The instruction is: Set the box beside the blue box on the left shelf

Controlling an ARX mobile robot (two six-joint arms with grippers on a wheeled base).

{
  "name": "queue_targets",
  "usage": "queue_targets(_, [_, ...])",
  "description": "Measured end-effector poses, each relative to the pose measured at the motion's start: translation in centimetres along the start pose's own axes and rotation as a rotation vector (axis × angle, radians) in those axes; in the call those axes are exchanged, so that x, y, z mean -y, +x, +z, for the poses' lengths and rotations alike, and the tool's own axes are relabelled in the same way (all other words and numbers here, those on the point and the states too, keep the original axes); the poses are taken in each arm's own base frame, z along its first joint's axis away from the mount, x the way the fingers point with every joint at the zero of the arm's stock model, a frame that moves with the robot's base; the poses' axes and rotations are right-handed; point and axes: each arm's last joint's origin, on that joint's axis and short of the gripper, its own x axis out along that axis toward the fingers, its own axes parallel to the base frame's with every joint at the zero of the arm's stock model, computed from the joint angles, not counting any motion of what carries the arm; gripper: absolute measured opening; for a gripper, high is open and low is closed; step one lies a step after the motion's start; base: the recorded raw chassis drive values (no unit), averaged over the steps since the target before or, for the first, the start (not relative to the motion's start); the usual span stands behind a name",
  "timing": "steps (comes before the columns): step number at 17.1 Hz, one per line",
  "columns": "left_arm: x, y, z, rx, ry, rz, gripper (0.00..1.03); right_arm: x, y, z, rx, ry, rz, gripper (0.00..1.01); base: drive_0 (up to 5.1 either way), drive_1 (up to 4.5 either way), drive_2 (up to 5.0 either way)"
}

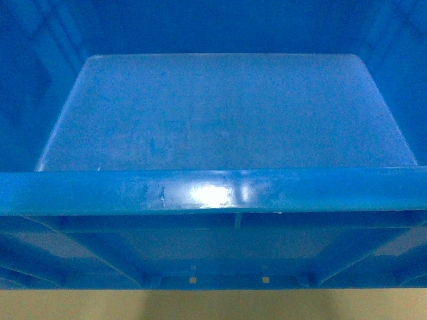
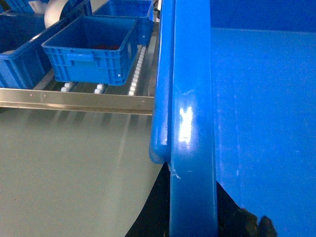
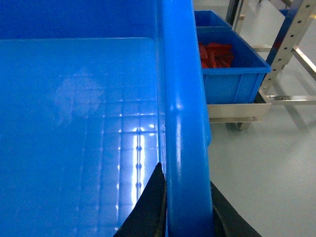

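Jaws clamped over both side rims of large bright-blue plastic crate; keep level, approach grey roller rack squarely.

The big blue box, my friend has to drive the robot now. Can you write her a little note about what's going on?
Left tool: shut on the big blue box, clamped over its left rim.
Right tool: shut on the same box, clamped over its right rim.
The box is empty and held up in front of the head camera, filling its view.
Left shelf: the roller rack is ahead on the left, with a smaller blue box sitting on it.
Done: box picked up and carried near.
Left: set it on the rollers next to that smaller box, then let go.
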Motion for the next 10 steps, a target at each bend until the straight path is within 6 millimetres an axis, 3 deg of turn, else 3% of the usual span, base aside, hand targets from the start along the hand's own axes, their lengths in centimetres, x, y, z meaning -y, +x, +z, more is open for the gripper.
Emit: queue_targets(10, [0.0,0.0,-0.01,-0.001,0.001,0.0,0.08,0.0,0.0,0.0,0.0,0.0,0.0,0.1,0.0,0.0,0.0])
